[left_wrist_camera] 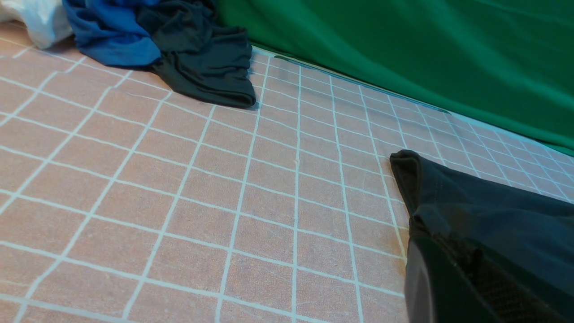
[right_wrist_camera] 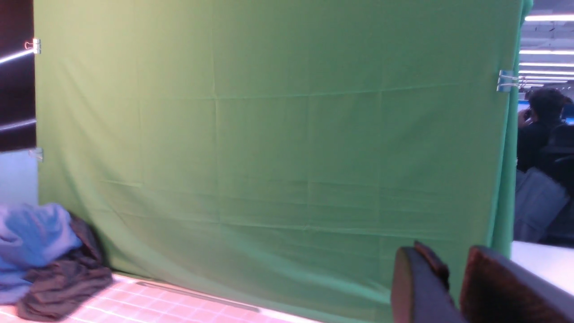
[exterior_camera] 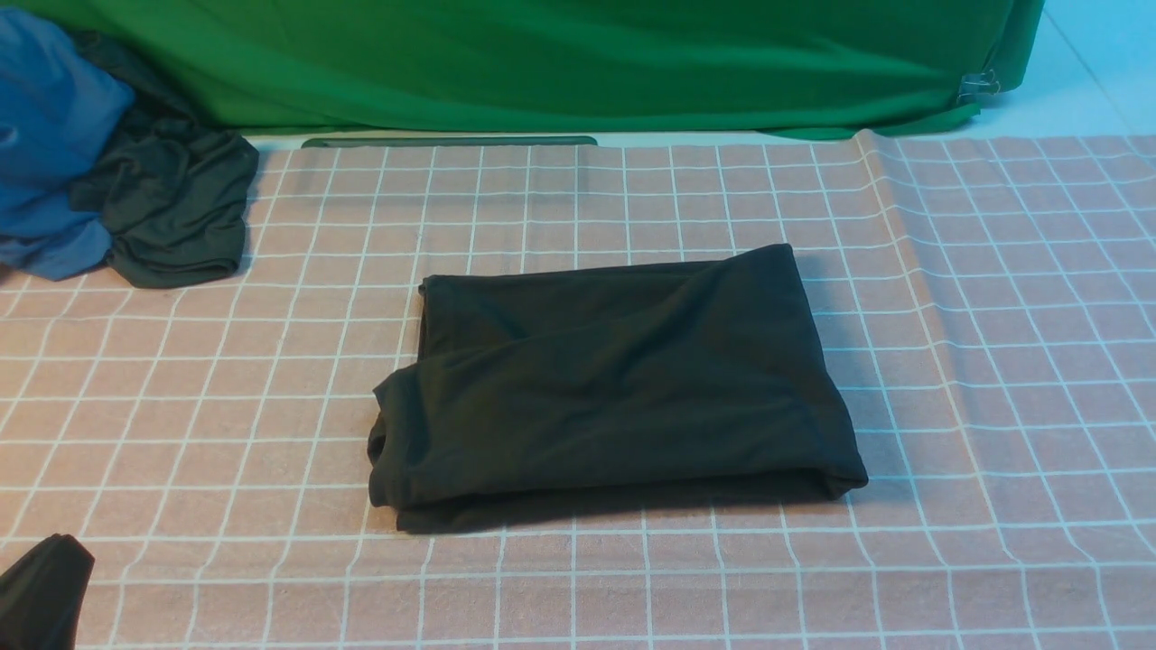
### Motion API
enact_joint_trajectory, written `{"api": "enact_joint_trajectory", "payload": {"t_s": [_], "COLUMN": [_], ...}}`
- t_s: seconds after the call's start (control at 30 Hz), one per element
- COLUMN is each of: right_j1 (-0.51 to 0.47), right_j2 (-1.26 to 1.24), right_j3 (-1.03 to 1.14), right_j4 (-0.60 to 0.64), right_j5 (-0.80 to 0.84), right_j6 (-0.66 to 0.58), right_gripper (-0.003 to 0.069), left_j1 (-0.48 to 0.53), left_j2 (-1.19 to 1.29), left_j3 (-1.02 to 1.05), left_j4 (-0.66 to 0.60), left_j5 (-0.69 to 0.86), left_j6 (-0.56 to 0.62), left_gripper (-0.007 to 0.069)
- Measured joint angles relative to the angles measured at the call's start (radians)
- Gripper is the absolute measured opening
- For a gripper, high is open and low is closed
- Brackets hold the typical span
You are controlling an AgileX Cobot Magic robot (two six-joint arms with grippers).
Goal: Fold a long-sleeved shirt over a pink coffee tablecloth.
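Observation:
The long-sleeved shirt point(exterior_camera: 614, 379) lies folded into a black rectangle at the middle of the pink coffee tablecloth point(exterior_camera: 632, 199), its print hidden. My left gripper point(exterior_camera: 54, 551) sits low at the near left corner, well apart from the shirt. In the left wrist view a corner of the shirt point(left_wrist_camera: 484, 202) shows behind my left gripper point(left_wrist_camera: 444, 242), whose dark fingers are closed with nothing between them. The right gripper point(right_wrist_camera: 453, 255) is outside the front view; in its wrist view it is raised, facing the backdrop, open and holding nothing.
A blue cloth point(exterior_camera: 45, 144) bunched with a smaller dark garment point(exterior_camera: 172, 208) lies at the far left. The green backdrop point(exterior_camera: 542, 63) hangs along the far edge, held by a clip point(exterior_camera: 980, 86). A person point(right_wrist_camera: 542, 130) sits beyond the backdrop's right side.

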Motion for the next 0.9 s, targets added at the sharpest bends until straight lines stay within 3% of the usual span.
{"api": "enact_joint_trajectory", "payload": {"t_s": [0.33,0.63,0.9], "right_j1": [-0.016,-0.247,-0.281], "right_j2": [0.001,-0.007,-0.049], "right_j3": [0.029,0.381,0.57], "right_j4": [-0.048,-0.145,-0.142], "right_j5": [-0.014,-0.07,-0.053], "right_j6": [-0.054,-0.05,-0.023], "right_gripper": [0.0211,0.0217,0.0232], "left_j1": [0.0,0.0,0.0], "left_j2": [0.0,0.0,-0.001], "left_j3": [0.0,0.0,0.0], "left_j4": [0.001,0.001,0.003], "left_j5": [0.0,0.0,0.001], "left_j6": [0.001,0.001,0.001], "left_gripper": [0.0014,0.0014,0.0014]}}
